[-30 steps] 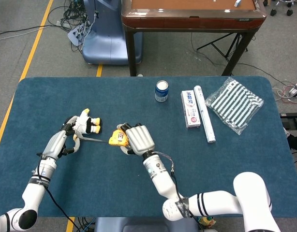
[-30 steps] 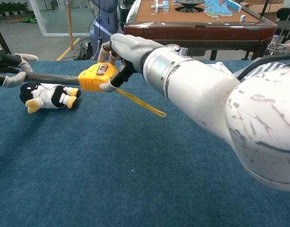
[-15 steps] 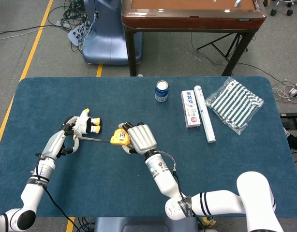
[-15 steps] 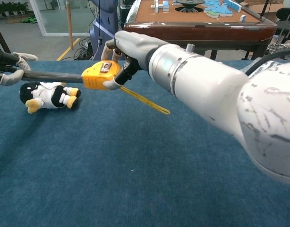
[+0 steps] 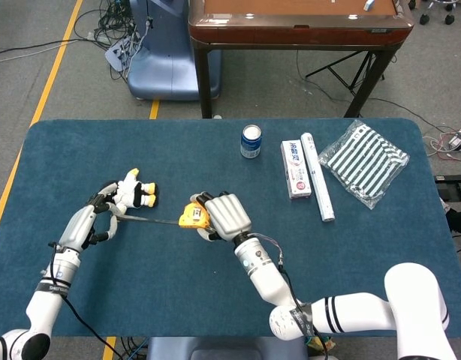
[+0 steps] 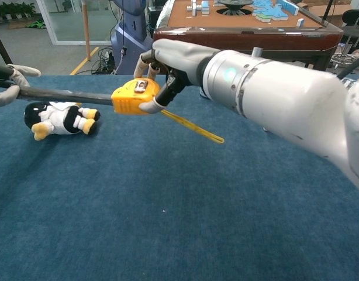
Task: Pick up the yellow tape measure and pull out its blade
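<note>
My right hand (image 5: 224,215) (image 6: 171,58) grips the yellow tape measure (image 5: 191,217) (image 6: 134,97) above the blue table, left of centre. Its dark blade (image 5: 149,220) (image 6: 65,96) runs out leftward to my left hand (image 5: 95,220) (image 6: 9,85), which pinches the blade's end. A yellow wrist strap (image 6: 194,127) hangs from the case toward the right. In the chest view my left hand is cut by the left edge.
A black-and-white plush toy (image 5: 133,193) (image 6: 59,117) lies just behind the blade. Further back right stand a small can (image 5: 251,141), a toothpaste box (image 5: 295,168), a white tube (image 5: 317,186) and a striped pouch (image 5: 368,161). A wooden table (image 5: 298,22) stands beyond.
My right hand has carried the tape measure to the right while my left hand drew slightly left, so more blade shows between them.
</note>
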Tool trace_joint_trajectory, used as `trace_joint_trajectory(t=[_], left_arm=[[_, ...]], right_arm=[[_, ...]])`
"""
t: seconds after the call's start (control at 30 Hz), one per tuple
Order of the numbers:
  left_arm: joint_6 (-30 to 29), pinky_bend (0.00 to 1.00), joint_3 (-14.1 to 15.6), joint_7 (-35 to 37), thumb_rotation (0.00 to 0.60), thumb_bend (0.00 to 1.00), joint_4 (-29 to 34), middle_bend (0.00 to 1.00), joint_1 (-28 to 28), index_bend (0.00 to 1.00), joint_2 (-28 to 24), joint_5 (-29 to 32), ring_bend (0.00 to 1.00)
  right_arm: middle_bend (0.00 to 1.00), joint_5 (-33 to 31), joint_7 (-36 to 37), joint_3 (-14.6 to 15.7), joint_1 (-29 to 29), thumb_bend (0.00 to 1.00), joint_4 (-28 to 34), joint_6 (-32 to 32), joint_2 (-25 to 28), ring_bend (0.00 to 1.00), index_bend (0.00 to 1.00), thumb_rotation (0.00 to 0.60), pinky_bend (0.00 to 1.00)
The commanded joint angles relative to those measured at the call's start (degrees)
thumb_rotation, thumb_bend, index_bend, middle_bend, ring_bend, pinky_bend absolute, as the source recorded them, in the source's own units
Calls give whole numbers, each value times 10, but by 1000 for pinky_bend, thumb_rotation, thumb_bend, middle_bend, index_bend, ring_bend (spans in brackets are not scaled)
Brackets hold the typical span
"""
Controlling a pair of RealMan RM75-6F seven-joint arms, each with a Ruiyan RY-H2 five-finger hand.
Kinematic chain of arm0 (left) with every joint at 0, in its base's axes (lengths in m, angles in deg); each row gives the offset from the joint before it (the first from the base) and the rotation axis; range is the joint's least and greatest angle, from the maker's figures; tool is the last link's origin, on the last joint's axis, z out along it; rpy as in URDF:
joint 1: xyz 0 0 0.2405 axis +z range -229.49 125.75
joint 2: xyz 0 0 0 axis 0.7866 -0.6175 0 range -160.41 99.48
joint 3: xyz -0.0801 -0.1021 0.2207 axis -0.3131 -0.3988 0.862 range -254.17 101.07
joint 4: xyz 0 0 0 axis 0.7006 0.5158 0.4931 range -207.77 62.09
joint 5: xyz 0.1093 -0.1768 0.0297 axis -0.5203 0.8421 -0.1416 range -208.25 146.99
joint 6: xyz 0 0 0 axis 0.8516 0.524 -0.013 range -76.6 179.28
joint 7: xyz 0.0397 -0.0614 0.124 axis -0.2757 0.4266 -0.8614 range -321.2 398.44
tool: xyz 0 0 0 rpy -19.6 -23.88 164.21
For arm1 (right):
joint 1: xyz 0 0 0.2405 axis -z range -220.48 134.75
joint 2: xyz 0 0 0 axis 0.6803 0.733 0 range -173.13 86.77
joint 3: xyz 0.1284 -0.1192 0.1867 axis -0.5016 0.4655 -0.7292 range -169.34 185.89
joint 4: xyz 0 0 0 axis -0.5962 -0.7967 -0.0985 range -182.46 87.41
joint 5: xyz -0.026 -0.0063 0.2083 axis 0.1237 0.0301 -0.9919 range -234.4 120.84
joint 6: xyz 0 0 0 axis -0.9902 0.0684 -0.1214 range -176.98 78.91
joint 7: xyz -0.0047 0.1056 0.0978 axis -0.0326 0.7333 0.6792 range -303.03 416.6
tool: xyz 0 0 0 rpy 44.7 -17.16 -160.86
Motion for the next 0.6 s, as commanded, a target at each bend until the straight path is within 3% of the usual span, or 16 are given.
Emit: trace_joint_trajectory(t=[0.03,0.6], left_arm=[[-8,0,7,5,600,594,-9,84,6,586,3,-15,0],[-36,0,22,27,600,594,-24,85,19,584,22,-62,0]], right_arm=[[583,3,7,7,7,656,11,3,14,510,576,600,317],[589,67,74,70,78,656,79,3,127,515,580,600,317]])
